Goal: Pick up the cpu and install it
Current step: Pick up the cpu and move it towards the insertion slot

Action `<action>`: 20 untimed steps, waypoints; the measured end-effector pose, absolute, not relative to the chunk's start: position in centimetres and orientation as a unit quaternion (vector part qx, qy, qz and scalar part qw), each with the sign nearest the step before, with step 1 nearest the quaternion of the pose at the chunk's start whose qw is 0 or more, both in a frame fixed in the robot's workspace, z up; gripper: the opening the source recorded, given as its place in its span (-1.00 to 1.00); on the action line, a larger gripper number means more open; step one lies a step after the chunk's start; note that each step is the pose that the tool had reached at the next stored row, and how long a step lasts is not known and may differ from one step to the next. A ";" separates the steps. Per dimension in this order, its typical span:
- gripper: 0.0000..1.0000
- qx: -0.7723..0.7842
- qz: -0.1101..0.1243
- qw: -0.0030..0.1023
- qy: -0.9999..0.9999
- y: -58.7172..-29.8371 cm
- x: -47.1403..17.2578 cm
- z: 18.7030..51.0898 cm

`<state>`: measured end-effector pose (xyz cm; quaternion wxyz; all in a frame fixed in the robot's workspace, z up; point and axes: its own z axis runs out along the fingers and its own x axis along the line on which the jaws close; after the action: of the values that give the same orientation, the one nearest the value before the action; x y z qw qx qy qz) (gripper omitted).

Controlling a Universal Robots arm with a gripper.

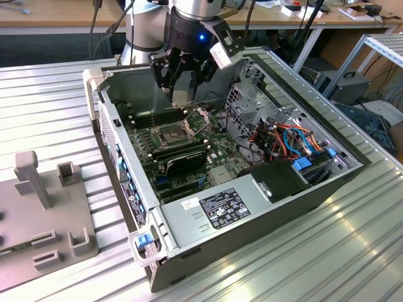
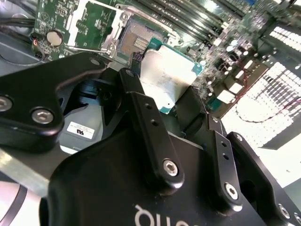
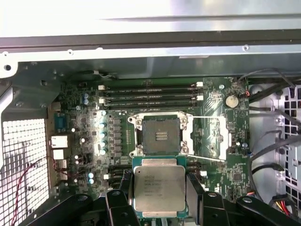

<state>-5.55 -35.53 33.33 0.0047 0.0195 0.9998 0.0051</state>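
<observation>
My gripper is shut on the cpu, a flat square chip with a dull silver top and a green rim, clamped by two opposite edges between the black fingers. In the second wrist view the cpu sits tilted in the gripper, above the board. The open socket lies just beyond the chip, with its metal frame swung aside. In the exterior view the gripper hangs inside the open computer case, over the socket and a little behind it.
The case walls ring the motherboard. Memory slots lie beyond the socket, and a long black card lies on its near side. A drive cage and coloured cables fill the exterior view's right. A grey fixture stands on the exterior view's left.
</observation>
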 end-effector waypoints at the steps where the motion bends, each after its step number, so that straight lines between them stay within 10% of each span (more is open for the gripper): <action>1: 0.09 0.019 0.005 0.005 1.000 -35.4 -5.5 33.2; 20: 0.09 0.017 0.005 0.005 1.000 -34.5 -4.8 32.1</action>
<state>-4.80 -34.51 32.06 0.0047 0.0172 0.9998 0.0050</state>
